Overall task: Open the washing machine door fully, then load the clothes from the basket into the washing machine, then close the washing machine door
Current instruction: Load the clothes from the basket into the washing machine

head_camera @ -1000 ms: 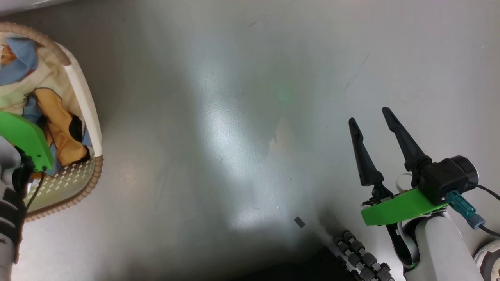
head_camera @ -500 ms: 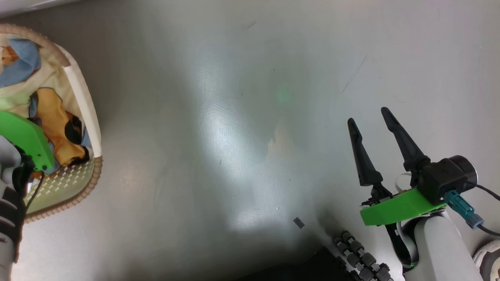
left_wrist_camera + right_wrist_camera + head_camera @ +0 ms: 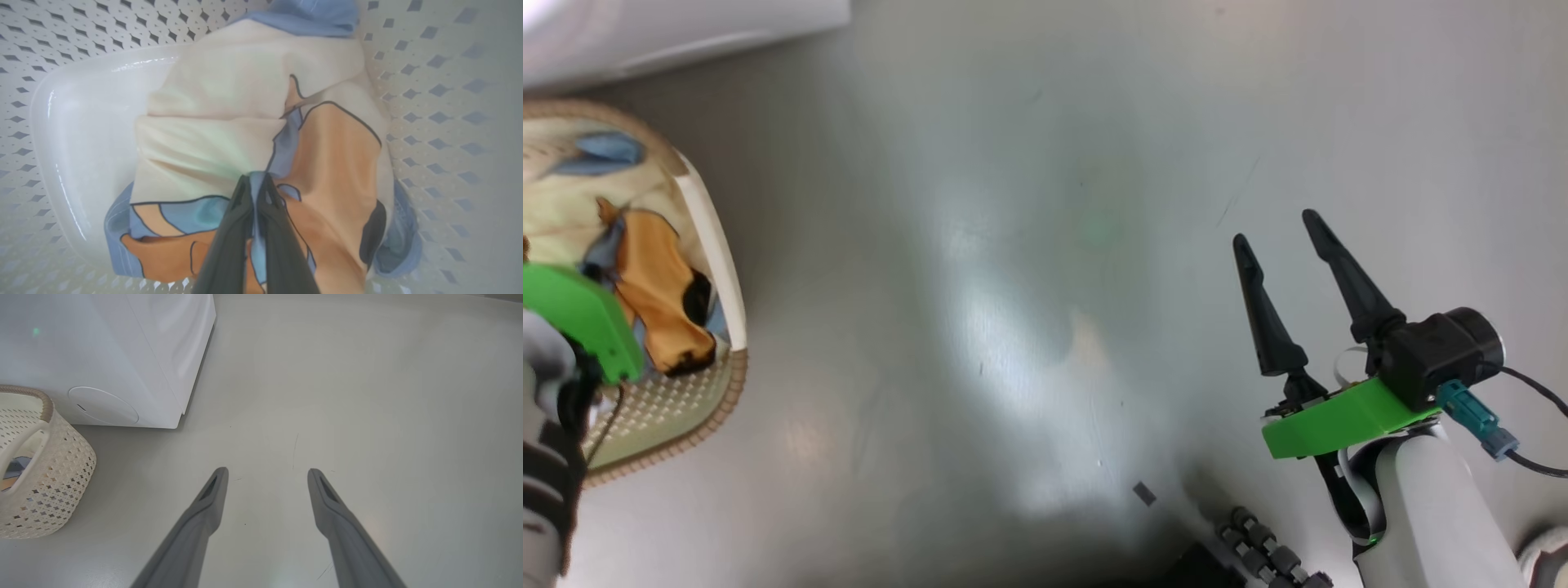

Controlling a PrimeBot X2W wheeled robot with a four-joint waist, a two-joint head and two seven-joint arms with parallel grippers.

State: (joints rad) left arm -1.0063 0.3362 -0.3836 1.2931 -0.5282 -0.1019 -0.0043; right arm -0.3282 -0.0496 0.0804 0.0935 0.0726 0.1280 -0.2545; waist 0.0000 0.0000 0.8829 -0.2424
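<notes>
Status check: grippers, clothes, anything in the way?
Left gripper shut on the clothes, inside the basket. Right gripper open, empty, above the floor. Nothing seen blocking the lift.

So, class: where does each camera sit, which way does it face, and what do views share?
Head view: on the head, facing down at the floor; open right tool shows, basket at left.
Left wrist view: on the left wrist, facing into the basket; left tool shut on the clothes.
Right wrist view: on the right wrist, facing over the floor toward the washing machine; own fingers spread.
Shared: all three show the basket.
</notes>
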